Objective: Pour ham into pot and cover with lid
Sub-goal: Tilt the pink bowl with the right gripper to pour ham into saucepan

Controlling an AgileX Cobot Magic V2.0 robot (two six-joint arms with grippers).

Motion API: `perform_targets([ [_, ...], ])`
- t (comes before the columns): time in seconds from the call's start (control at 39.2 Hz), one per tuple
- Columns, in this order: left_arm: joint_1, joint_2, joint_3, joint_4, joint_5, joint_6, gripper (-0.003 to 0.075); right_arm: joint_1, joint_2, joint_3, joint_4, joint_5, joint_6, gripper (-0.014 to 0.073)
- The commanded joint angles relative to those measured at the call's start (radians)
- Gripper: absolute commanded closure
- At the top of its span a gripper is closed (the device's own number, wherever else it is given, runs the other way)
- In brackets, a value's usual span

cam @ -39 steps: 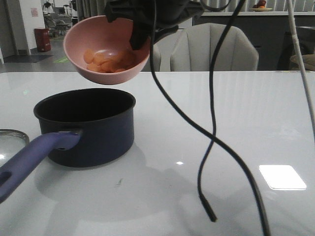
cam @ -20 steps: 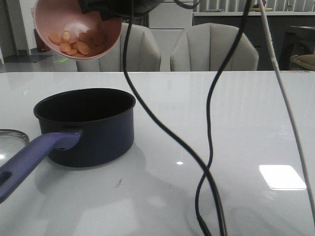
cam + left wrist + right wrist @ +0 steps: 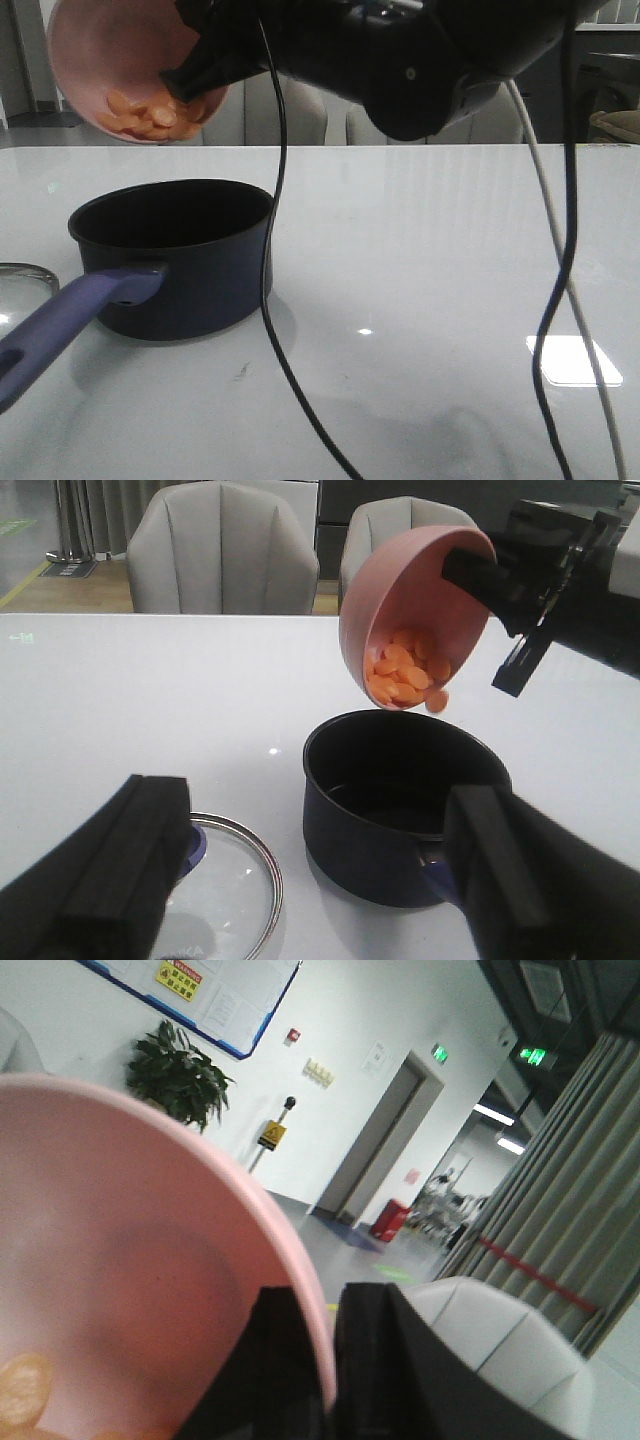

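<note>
My right gripper is shut on the rim of the pink bowl, tipped steeply over the navy pot. The orange ham bits lie heaped at the bowl's low edge; in the left wrist view they sit at the lip above the pot, one at the very edge. The pot's inside looks bare. The glass lid lies flat on the table beside the pot. My left gripper is open and empty, near the lid and pot handle. In the right wrist view the fingers pinch the bowl's rim.
The white glossy table holds the pot and the lid at the far left. Black and white cables hang from the right arm in front of the pot and at the right. Grey chairs stand behind the table.
The right arm has swung the bowl left and tipped it steeply over the pot; the ham has slid to the bowl's low edge. Pot and lid have not moved.
</note>
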Motion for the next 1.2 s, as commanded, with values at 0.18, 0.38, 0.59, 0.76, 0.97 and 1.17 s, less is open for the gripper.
perform_targets([
  [0.18, -0.008, 0.018, -0.028, -0.001, -0.081, -0.001, 0.0157, 0.004, -0.026, -0.022, 0.001, -0.209, -0.216, 0.0456],
  [0.38, -0.008, 0.018, -0.028, -0.001, -0.081, -0.001, 0.0157, 0.011, -0.028, -0.022, -0.014, -0.302, -0.334, 0.0456],
  [0.59, -0.008, 0.018, -0.028, -0.001, -0.081, -0.001, 0.0157, 0.011, -0.027, -0.022, -0.085, -0.301, -0.431, 0.0456],
  [0.76, -0.008, 0.018, -0.028, -0.001, -0.081, -0.001, 0.0157, 0.011, -0.027, -0.022, -0.039, -0.289, -0.306, 0.0456],
  [0.97, -0.008, 0.018, -0.028, -0.001, -0.081, -0.001, 0.0157, 0.011, -0.060, -0.022, 0.201, -0.157, 0.219, 0.0456],
  [1.17, -0.008, 0.018, -0.028, -0.001, -0.081, -0.001, 0.0157, 0.009, -0.184, -0.025, 0.234, 0.291, 0.334, 0.0456],
])
